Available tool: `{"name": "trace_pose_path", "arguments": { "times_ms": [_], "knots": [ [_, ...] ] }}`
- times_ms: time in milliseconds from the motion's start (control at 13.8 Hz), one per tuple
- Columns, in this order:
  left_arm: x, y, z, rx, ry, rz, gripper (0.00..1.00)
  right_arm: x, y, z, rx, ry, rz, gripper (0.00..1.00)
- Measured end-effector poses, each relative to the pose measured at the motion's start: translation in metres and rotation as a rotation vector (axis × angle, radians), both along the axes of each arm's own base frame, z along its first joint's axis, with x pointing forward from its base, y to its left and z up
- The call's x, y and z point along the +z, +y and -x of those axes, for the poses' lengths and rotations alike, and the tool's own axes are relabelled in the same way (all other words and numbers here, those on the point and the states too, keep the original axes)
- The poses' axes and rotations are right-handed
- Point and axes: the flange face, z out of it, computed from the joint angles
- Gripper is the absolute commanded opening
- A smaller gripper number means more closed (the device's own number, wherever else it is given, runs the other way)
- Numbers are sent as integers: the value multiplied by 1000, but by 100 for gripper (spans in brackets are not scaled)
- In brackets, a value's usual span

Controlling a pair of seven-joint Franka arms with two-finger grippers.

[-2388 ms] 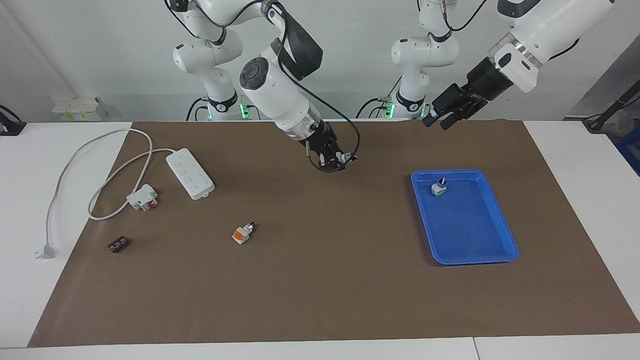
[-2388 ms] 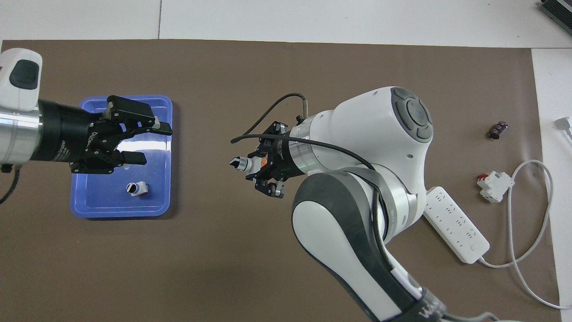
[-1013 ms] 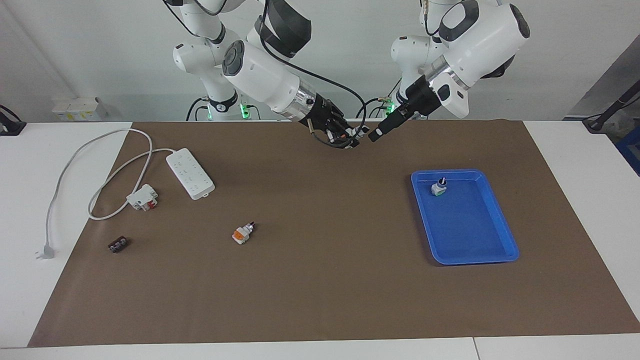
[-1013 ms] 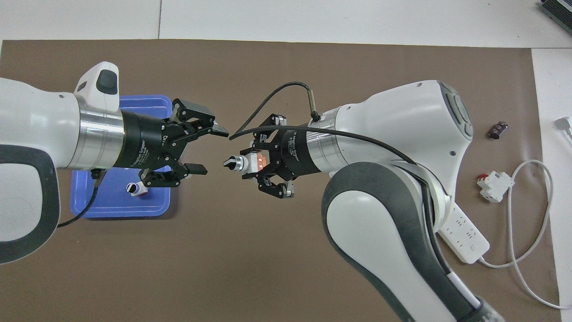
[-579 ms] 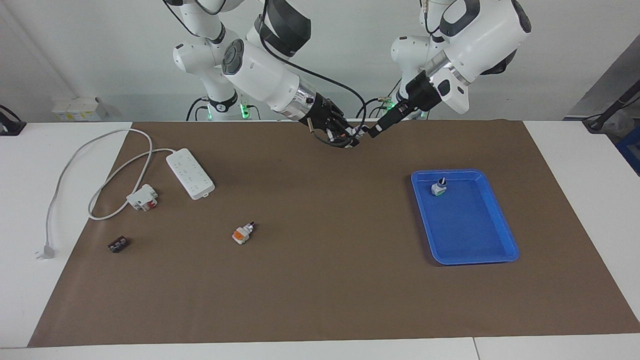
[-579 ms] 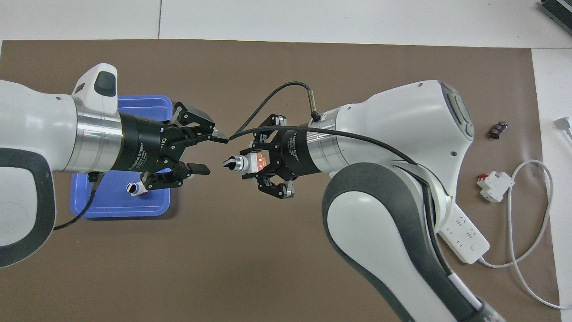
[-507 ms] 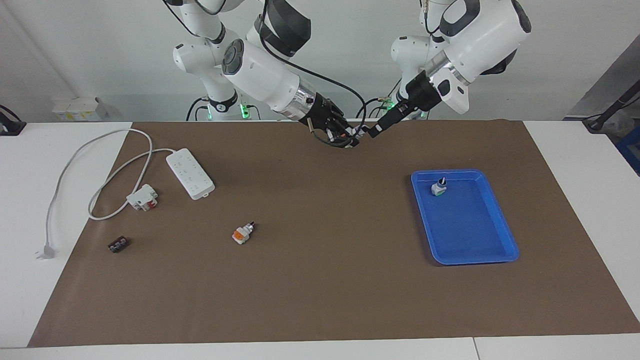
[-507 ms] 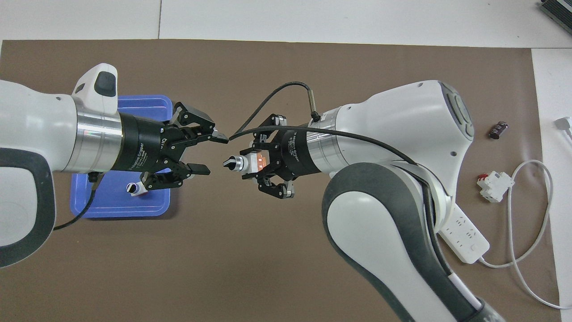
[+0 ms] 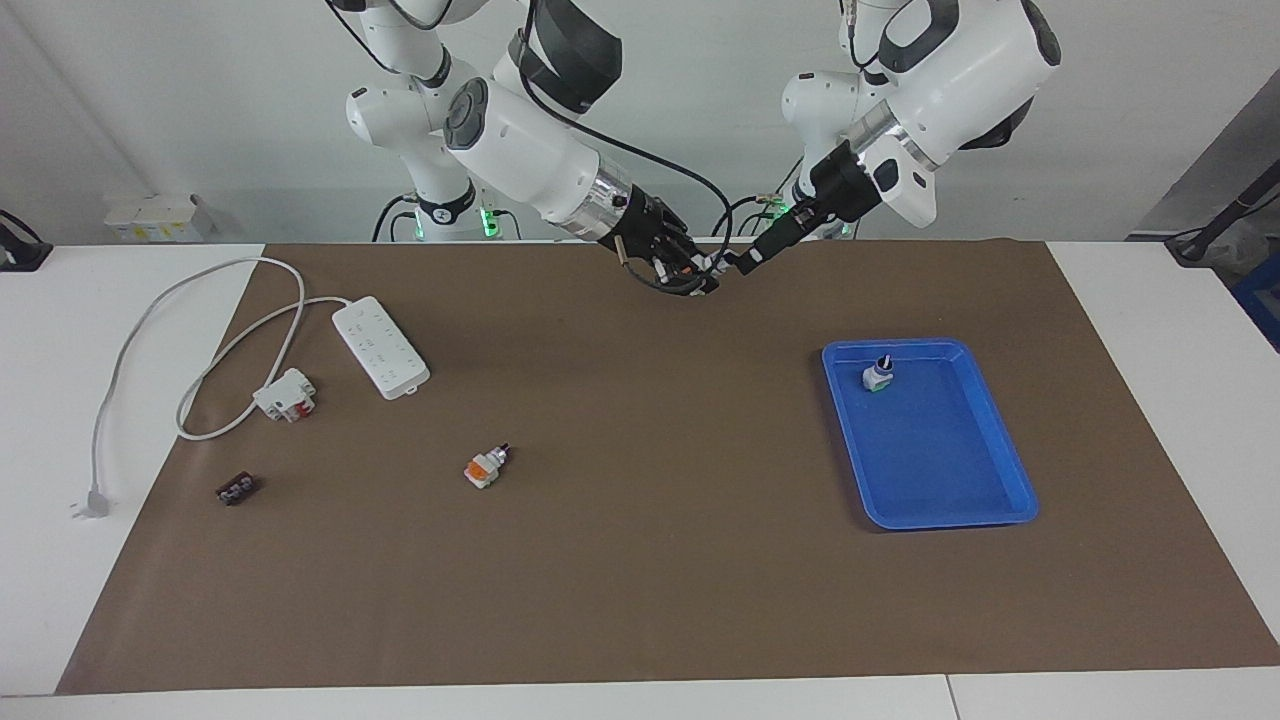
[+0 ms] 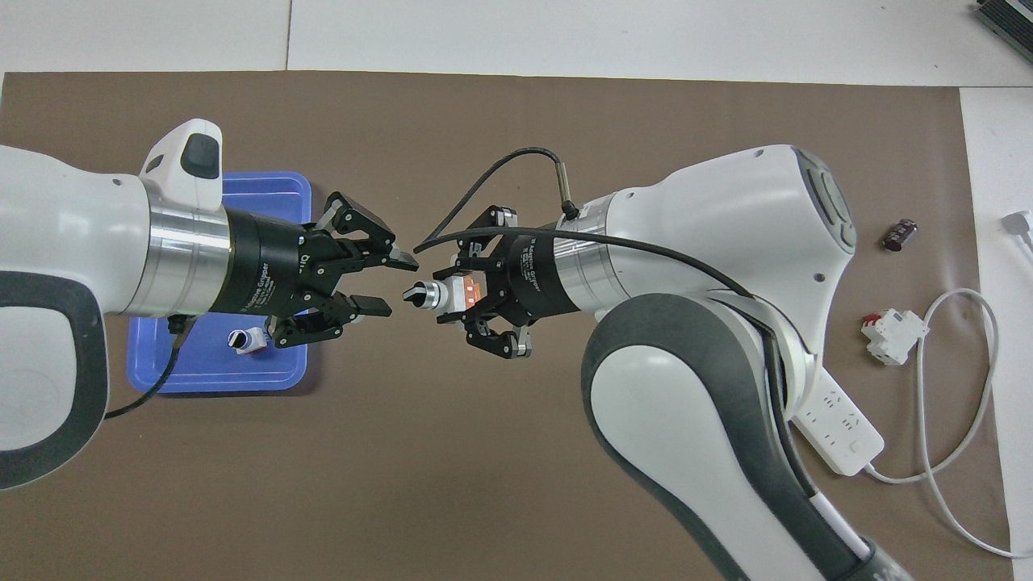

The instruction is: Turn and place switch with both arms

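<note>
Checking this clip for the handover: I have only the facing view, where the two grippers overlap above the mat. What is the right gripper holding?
Observer: From overhead, the right gripper is shut on the held switch. The orange section sits between its fingers, and the silver collar and black knob stick out.
Operator: Which way does the knob point?
Observer: The knob points straight at the left gripper.
Operator: Does the left gripper have hold of it?
Observer: No. Its fingers stand apart, and from overhead the knob's tip lies just short of them.
</note>
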Motion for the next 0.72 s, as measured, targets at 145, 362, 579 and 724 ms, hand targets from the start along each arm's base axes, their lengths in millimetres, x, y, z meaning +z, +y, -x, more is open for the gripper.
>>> {"name": "trace_pose_path", "arguments": {
  "times_ms": [145,362,579,724],
  "knots": [
    [0,-2,4,10,40,-5,42,0,-2,-1,-24,21,2,0],
    [3,-3,5,54,76,-6,36,1,-1,0,-25,26,2,0],
    [4,-3,4,78,90,-5,35,1,-1,1,-24,26,2,0],
    [5,-3,3,90,83,-2,35,2,-2,1,-25,25,2,0]
  ]
}}
